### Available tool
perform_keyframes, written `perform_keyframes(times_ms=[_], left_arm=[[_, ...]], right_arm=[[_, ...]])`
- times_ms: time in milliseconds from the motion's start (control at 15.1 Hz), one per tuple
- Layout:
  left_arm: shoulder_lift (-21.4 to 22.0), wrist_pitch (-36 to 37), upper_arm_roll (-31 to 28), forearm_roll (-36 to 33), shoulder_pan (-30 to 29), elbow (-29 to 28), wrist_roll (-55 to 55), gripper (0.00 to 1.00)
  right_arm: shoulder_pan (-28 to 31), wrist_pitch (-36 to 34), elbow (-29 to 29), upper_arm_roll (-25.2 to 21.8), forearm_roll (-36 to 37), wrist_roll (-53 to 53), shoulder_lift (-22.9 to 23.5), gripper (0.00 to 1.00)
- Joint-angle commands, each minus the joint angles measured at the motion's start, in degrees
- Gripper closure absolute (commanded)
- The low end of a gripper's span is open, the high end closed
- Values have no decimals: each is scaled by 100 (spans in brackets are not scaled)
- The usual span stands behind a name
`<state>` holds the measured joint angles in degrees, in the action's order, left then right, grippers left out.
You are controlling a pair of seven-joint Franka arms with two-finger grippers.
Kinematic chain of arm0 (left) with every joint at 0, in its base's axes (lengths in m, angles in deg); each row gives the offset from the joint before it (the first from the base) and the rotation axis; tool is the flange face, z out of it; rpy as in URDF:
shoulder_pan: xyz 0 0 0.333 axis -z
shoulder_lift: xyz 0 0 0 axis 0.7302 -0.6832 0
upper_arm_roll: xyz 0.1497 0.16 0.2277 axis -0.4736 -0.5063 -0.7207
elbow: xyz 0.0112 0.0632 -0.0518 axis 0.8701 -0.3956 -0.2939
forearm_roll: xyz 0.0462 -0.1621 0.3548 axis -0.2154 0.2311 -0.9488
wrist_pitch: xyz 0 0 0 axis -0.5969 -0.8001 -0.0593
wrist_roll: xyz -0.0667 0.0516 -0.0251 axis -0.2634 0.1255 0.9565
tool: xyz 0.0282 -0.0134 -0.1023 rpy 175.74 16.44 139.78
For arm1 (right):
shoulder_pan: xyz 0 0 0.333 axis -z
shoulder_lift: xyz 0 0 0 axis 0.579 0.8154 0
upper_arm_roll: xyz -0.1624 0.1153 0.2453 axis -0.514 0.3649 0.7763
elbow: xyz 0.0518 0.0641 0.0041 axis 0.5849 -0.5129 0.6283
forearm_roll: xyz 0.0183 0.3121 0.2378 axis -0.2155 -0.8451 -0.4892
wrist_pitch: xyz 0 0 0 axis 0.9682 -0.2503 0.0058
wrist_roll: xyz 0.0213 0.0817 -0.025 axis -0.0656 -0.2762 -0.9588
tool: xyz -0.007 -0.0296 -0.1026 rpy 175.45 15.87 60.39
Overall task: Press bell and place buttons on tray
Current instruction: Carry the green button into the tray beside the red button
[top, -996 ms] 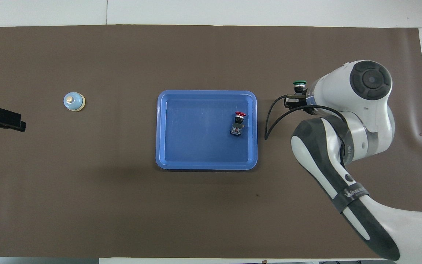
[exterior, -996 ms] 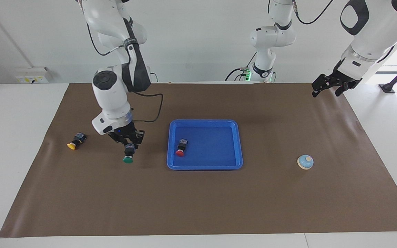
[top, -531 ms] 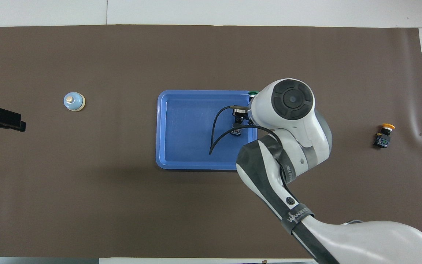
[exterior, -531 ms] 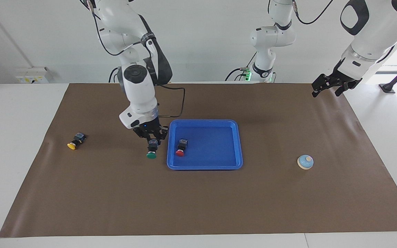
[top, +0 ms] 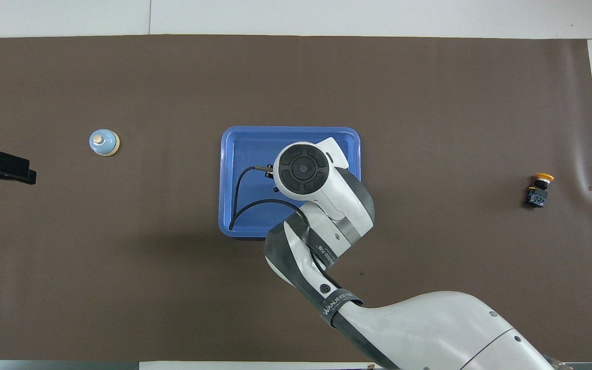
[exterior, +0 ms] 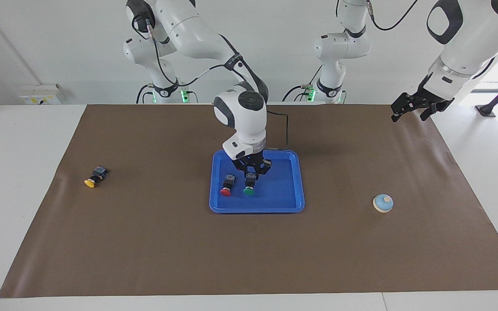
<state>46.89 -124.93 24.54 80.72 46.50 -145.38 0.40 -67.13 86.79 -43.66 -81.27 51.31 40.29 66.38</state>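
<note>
My right gripper (exterior: 251, 174) is shut on the green button (exterior: 248, 189), holding it by its black body with the cap sideways, low over the blue tray (exterior: 275, 209). I cannot tell whether the cap touches the tray floor. The red button (exterior: 226, 185) lies in the tray beside it. In the overhead view my right arm hides its gripper and both of these buttons above the tray (top: 230, 180). The yellow button (exterior: 94, 177) (top: 538, 189) lies on the mat toward the right arm's end. The bell (exterior: 382, 203) (top: 104, 142) stands toward the left arm's end. My left gripper (exterior: 409, 111) (top: 3, 168) waits open over the mat's edge.
A brown mat (exterior: 249, 259) covers the table, with white table top around it. My left arm's base (exterior: 331, 86) stands at the robots' edge of the table.
My right arm has carried the green button from the mat near the yellow button to over the tray, beside the red button. The left arm has not moved.
</note>
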Motion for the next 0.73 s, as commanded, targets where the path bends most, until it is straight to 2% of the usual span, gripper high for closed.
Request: perform_keyframes(times_ms=[0,66,265,332,465,531,664], left_arm=[[130,1,-7,-35,-3,-100,58,0],[122,1,-7,-35,5,-100,58,0],[122,1,-7,-35,-3,-100,58,0],[122,1,-7,-35,5,-100,58,0],[122,1,-7,-35,-3,-100,58,0],[122,1,-7,-35,5,-100,58,0],[122,1,-7,-35,-3,-100,58,0]], right_arm=[[99,476,-311,-12,56,178,-40,100],[99,765,-496,-12,64,301,-67,100],[90,795,-559,-12,56,433,-76,100],[90,786,-550,-12,56,451,-76,95],[90,725,-542,-12,56,460,-84,3],[99,620,-498,-21,56,460,-85,0],[134,217,-218,-38,64,443,-85,0]])
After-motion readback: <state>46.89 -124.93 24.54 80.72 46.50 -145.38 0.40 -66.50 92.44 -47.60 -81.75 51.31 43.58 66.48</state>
